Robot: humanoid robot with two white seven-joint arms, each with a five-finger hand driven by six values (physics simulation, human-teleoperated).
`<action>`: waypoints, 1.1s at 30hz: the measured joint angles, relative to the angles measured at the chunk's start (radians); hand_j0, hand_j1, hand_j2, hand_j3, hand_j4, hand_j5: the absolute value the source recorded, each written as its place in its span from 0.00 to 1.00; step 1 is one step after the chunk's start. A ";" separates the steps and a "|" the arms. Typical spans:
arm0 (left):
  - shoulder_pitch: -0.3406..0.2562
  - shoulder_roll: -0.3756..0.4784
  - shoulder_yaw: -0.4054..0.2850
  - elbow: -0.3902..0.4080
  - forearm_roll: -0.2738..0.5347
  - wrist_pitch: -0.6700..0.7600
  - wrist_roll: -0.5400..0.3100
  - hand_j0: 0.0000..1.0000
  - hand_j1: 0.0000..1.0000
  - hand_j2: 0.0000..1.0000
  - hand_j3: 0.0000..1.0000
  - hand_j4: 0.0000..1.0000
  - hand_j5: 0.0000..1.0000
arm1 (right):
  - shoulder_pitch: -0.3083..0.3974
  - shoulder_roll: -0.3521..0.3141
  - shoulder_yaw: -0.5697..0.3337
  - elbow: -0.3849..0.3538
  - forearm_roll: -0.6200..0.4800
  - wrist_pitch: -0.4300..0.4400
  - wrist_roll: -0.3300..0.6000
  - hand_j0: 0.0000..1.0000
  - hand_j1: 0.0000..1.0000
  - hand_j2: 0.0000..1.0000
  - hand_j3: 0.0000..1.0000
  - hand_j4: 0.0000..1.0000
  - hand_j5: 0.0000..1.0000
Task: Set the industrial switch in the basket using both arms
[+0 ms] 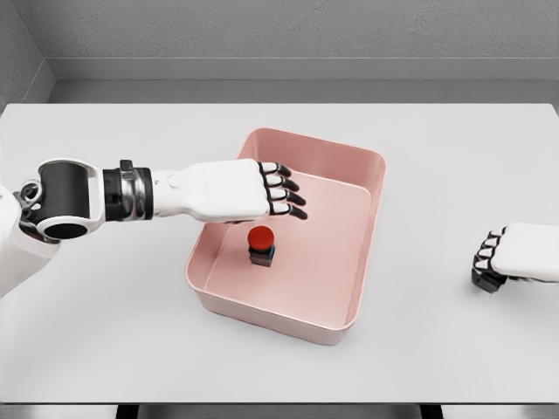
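- My left hand hangs over the pink basket, fingers stretched out flat and loosely together toward three o'clock, holding nothing.
- My palm faces down, so I cannot see its underside or whether anything touches it; the thumb is hidden from this view.
- The hand covers part of the basket's rim at nine o'clock and some of the floor beneath.
- The industrial switch stands upright on the basket floor, just toward six o'clock from my left hand and apart from it.
- Its long axis runs vertically, the red round button on top facing up toward me, the dark body below mostly hidden by that cap.
- My left forearm comes in from nine o'clock; the shoulder is cut off at the frame edge.
- My right hand rests on the white table at three o'clock, well apart from the basket, fingers curled around a small dark grey block; its arm is cut off by the edge.
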 measured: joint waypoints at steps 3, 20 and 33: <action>-0.003 0.005 0.000 0.000 0.003 0.000 0.005 1.00 1.00 1.00 1.00 1.00 1.00 | -0.011 0.000 -0.026 0.000 -0.002 0.000 -0.004 0.55 0.55 0.55 0.55 0.55 0.55; -0.077 0.392 -0.052 0.001 0.356 0.000 0.003 1.00 1.00 1.00 1.00 1.00 1.00 | -0.074 0.010 -0.043 -0.002 -0.046 0.000 -0.011 0.54 0.54 0.54 0.54 0.54 0.54; -0.084 0.398 -0.047 0.000 0.358 0.000 0.003 1.00 1.00 1.00 1.00 1.00 1.00 | -0.130 0.066 -0.042 -0.002 -0.069 0.000 -0.011 0.54 0.54 0.54 0.54 0.54 0.54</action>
